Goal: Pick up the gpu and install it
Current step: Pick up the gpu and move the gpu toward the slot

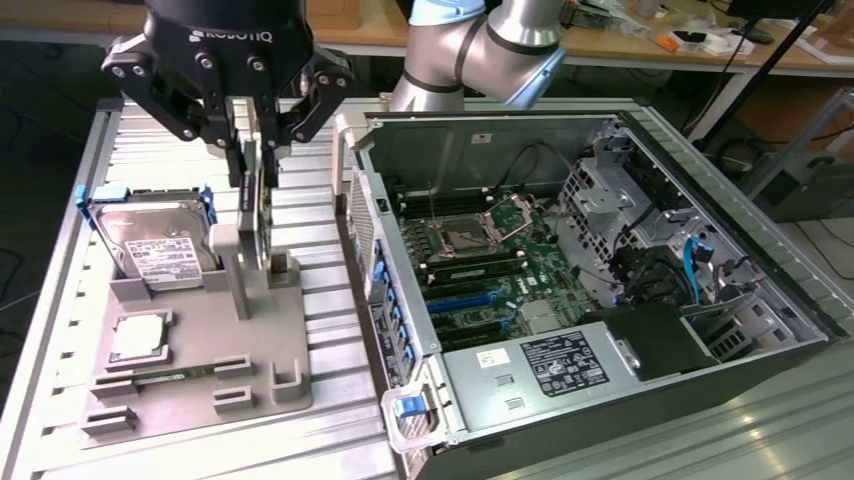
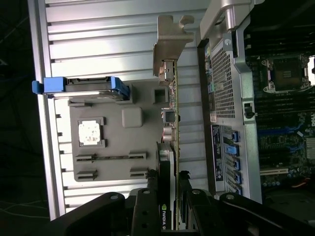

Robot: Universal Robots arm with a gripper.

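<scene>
The gpu (image 1: 254,205) is a thin dark card standing on edge, its lower end near the slotted posts of the grey holder tray (image 1: 254,340). In the wrist view the gpu (image 2: 173,123) appears edge-on, with its pale metal bracket (image 2: 170,44) at the far end. My gripper (image 1: 256,150) is above the tray, at the exterior view's upper left. Its black fingers are shut on the card's upper edge, one on each face. In the wrist view the gripper (image 2: 173,201) clamps the near end of the card. Whether the card has left the tray's slot I cannot tell.
The tray also holds a silver hard drive (image 1: 154,250) in a blue caddy and a square processor (image 1: 140,337). The open computer case (image 1: 561,260) lies at the exterior view's right with its motherboard (image 1: 494,270) exposed. Its metal side wall (image 1: 360,230) rises close beside the gripper.
</scene>
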